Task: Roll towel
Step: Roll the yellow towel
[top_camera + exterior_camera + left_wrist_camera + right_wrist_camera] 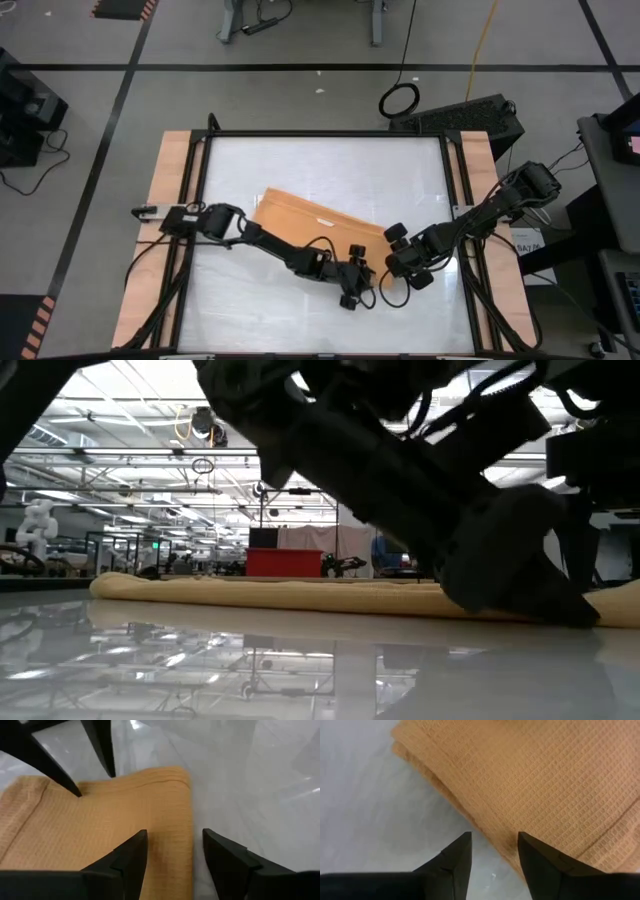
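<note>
The orange-tan towel (315,222) lies flat on the white tabletop (300,320), slanting from the far left toward the near right. It also shows as a low strip in the low view (280,595). My left gripper (362,280) is open at the towel's near right end; in its wrist view (172,837) one finger stands over the cloth and one over the bare table. My right gripper (390,262) is open at the same end, and its fingers (495,837) straddle the towel's thick edge (470,817). My left gripper comes down slanting over the towel's end edge (190,820); I cannot tell whether its fingers touch the cloth. My right gripper comes from above over the towel's edge (500,847); I cannot tell whether its fingers touch it.
The table has wooden side rails (165,230) and a black frame (320,133). Bare white tabletop lies near and left of the towel. The two grippers stand close together at the towel's end; the right arm's fingers show in the left wrist view (100,750).
</note>
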`<state>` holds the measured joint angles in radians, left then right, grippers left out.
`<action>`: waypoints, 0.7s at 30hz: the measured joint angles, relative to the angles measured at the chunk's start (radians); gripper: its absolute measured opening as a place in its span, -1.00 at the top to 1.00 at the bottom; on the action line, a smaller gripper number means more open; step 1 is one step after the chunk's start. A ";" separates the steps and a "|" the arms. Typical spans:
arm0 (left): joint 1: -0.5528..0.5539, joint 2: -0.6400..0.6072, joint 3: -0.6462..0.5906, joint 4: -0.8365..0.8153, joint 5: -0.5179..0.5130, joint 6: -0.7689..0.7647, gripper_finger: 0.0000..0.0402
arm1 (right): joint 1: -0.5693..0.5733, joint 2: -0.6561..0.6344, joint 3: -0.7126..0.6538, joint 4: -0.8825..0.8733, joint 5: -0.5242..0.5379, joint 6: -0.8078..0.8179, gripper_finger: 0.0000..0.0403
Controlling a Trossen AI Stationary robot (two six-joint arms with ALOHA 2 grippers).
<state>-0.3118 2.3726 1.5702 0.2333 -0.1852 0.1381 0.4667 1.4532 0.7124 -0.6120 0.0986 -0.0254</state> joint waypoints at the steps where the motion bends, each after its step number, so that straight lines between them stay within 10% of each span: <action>1: 0.002 -0.002 0.002 -0.011 -0.001 0.001 0.03 | 0.000 0.000 0.000 -0.001 0.000 0.004 0.23; 8: 0.017 -0.006 0.003 -0.055 0.045 0.043 0.19 | 0.000 0.000 0.013 -0.054 0.000 0.059 0.14; 15: 0.014 -0.007 0.004 -0.076 0.054 0.082 0.92 | 0.013 -0.015 0.069 -0.153 0.001 0.151 0.13; 21: 0.016 -0.052 0.003 -0.221 0.037 0.127 0.95 | 0.091 -0.074 0.069 -0.051 0.010 0.243 0.13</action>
<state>-0.2954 2.3210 1.5730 0.0127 -0.1485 0.2651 0.5574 1.3795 0.7818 -0.6627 0.1082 0.2179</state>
